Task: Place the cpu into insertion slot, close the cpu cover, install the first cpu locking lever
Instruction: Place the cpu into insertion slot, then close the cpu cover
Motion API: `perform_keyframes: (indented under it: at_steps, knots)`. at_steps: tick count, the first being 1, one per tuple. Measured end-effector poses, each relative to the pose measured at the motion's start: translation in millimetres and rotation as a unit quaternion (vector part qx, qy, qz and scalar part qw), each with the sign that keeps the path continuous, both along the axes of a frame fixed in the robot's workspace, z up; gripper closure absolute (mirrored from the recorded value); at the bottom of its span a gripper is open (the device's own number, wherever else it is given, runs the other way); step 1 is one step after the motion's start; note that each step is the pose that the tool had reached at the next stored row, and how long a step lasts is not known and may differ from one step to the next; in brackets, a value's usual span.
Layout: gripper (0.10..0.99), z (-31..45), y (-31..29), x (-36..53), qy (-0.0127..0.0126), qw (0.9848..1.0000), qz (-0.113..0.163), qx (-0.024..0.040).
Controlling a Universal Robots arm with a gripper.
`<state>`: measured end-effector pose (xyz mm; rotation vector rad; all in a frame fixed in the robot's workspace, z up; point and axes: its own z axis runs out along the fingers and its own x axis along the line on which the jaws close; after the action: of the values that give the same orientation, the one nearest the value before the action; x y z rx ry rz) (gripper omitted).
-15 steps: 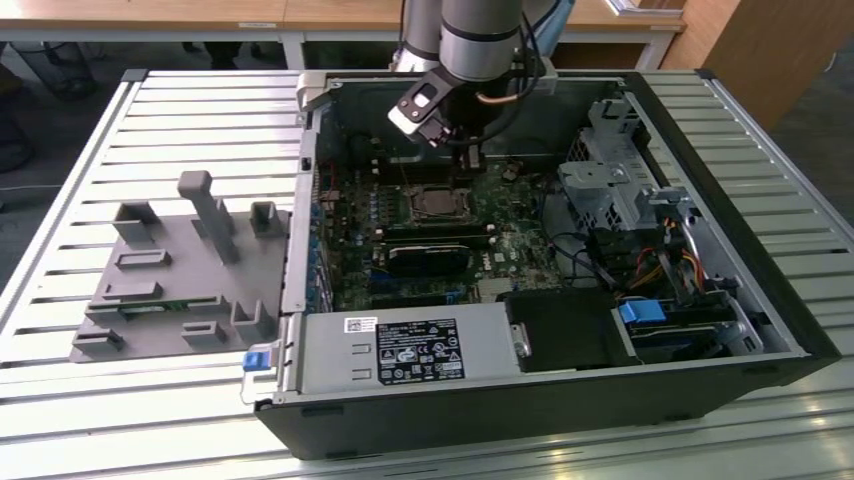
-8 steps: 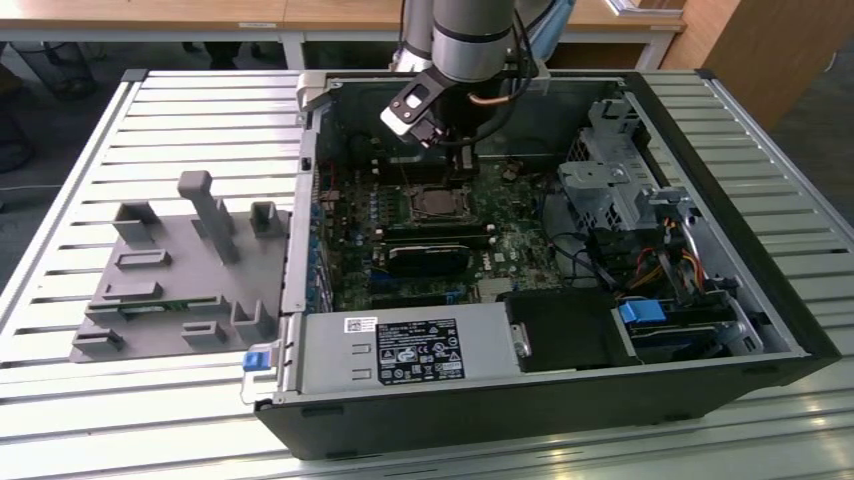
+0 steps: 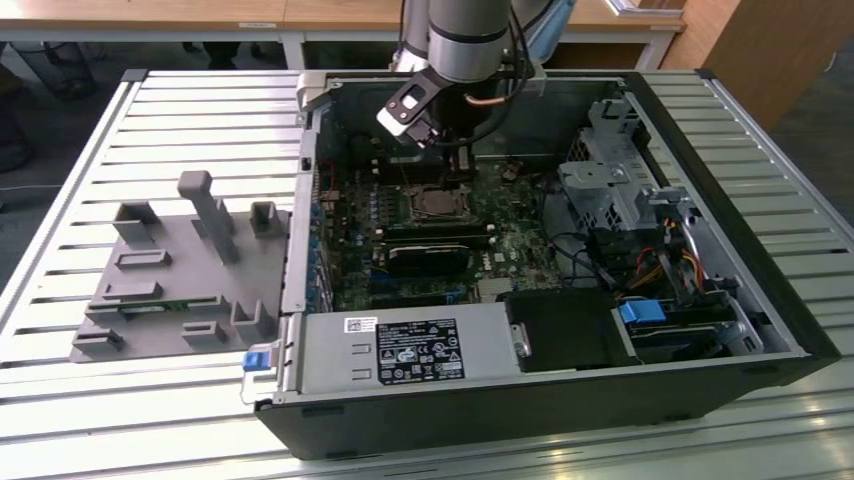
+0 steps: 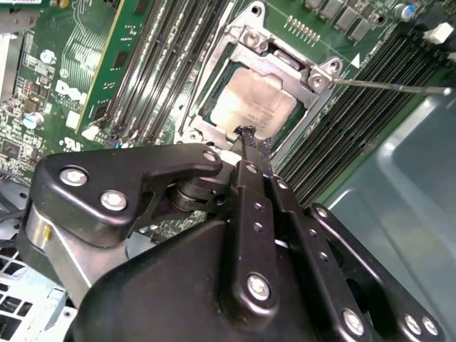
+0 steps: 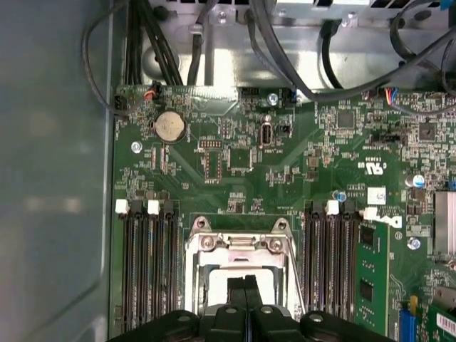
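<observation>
Right above the cpu (image 4: 253, 107), the tool (image 4: 246, 134) is pinched together, empty; cpu sits in, cpu cover (image 4: 214, 75) down, locking lever (image 4: 385, 87) looks unlocked.

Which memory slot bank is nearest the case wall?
The bank across the cpu cover from the green card; the other bank borders that card.

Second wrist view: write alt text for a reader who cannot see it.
The gripper, fingers shut, hovers over the edge of the cpu, which lies framed by the silver cpu cover. Black memory slots flank it on the green circuit board; a thin metal lever juts out.
</observation>
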<state>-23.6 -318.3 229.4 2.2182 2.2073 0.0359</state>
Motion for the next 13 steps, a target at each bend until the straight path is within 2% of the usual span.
perform_keyframes:
  at_steps: [13]
  knots:
    - [0.98,-0.3,0.0,-8.7,0.0,1.0,0.0,0.0]
